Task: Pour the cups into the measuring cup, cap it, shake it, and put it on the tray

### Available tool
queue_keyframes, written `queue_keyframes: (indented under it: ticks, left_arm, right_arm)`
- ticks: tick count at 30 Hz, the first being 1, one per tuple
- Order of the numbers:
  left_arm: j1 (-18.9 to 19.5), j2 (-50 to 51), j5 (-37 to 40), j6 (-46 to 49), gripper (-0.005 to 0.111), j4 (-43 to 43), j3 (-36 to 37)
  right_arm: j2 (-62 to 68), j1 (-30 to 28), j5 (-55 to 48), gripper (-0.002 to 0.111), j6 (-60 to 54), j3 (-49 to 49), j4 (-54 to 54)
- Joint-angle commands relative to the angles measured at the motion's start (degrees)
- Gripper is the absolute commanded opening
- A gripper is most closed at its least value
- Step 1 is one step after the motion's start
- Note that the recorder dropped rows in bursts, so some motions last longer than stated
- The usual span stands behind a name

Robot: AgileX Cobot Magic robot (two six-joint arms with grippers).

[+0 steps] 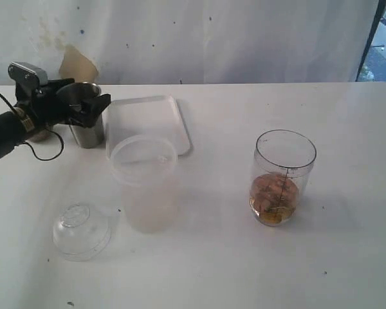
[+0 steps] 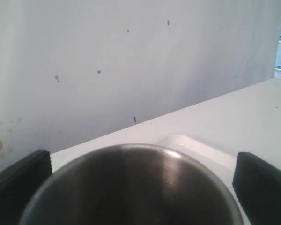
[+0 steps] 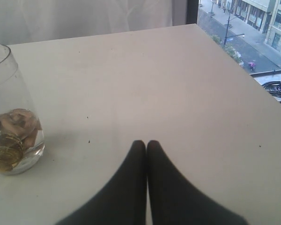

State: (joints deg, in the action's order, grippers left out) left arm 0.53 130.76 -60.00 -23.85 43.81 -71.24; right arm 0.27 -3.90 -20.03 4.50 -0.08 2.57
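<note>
Straddling tumbler (image 1: 89, 134) at upper left with left gripper (image 1: 83, 98) released; right gripper (image 3: 146, 150) clenched, empty. Likely rigid, slick, light; best clamped mid-wall, below rim.

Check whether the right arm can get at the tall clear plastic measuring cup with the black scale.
Probably yes: only bare white table lies between the right gripper and the measuring cup, and nothing stands near it. The jaws are shut, so they must open first.
</note>
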Motion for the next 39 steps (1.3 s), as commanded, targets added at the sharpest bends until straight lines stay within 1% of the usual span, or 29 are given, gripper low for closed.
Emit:
queue_keyframes:
  ticks: [1, 8, 16, 18, 21, 22, 24, 25, 27, 29, 30, 33, 35, 37, 39]
  left_arm:
    - [-0.03, -2.52, 0.71, -0.43, 0.105, 0.10, -0.14]
    - [0.04, -4.56, 1.28, -0.34, 0.105, -0.92, -0.14]
    - [0.09, -10.83, 2.38, -1.81, 0.105, -0.92, -0.14]
    - [0.18, -13.06, 5.77, -2.27, 0.105, -1.44, -0.14]
    - [0.33, -16.96, 14.30, -2.10, 0.102, -2.46, -0.14]
    - [0.45, -18.27, 17.66, -1.82, 0.098, -2.95, -0.14]
    - [0.70, -20.42, 23.95, -1.67, 0.084, -4.46, -0.14]
    - [0.95, -21.54, 27.23, -1.67, 0.072, -6.24, -0.14]
    - [1.62, -23.41, 33.86, -1.67, 0.045, -10.10, -0.14]
    - [2.51, -24.73, 39.42, -1.28, 0.009, -11.00, -0.14]
    - [3.06, -25.00, 40.43, 0.16, 0.001, -10.23, -0.14]
    - [5.24, -25.12, 45.14, 1.42, 0.001, -10.46, -0.14]
    - [7.39, -24.49, 48.46, 0.93, 0.000, -11.94, -0.14]
    - [9.85, -23.28, 51.05, -1.30, 0.000, -14.59, -0.43]
    - [11.90, -21.07, 55.65, -4.65, 0.000, -16.04, -1.92]
  right_arm:
    - [-0.27, 0.19, 0.31, 0.000, 0.25, 0.08, 0.20]
    - [-0.27, 0.19, 0.31, 0.000, 0.25, 0.08, 0.20]
    - [-0.27, 0.19, 0.31, 0.000, 0.25, 0.08, 0.20]
    - [-0.27, 0.19, 0.31, 0.000, 0.25, 0.08, 0.20]
    - [-0.27, 0.19, 0.31, 0.000, 0.25, 0.08, 0.20]
    - [-0.27, 0.19, 0.31, 0.000, 0.25, 0.08, 0.20]
    - [-0.27, 0.19, 0.31, 0.000, 0.25, 0.08, 0.20]
    - [-0.27, 0.19, 0.31, 0.000, 0.25, 0.08, 0.20]
    - [-0.27, 0.19, 0.31, 0.000, 0.25, 0.08, 0.20]
    - [-0.27, 0.19, 0.31, 0.000, 0.25, 0.08, 0.20]
    - [-0.27, 0.19, 0.31, 0.000, 0.25, 0.08, 0.20]
    - [-0.27, 0.19, 0.31, 0.000, 0.25, 0.08, 0.20]
    - [-0.27, 0.19, 0.31, 0.000, 0.25, 0.08, 0.20]
    - [-0.27, 0.19, 0.31, 0.000, 0.25, 0.08, 0.20]
    - [-0.27, 0.19, 0.31, 0.000, 0.25, 0.08, 0.20]
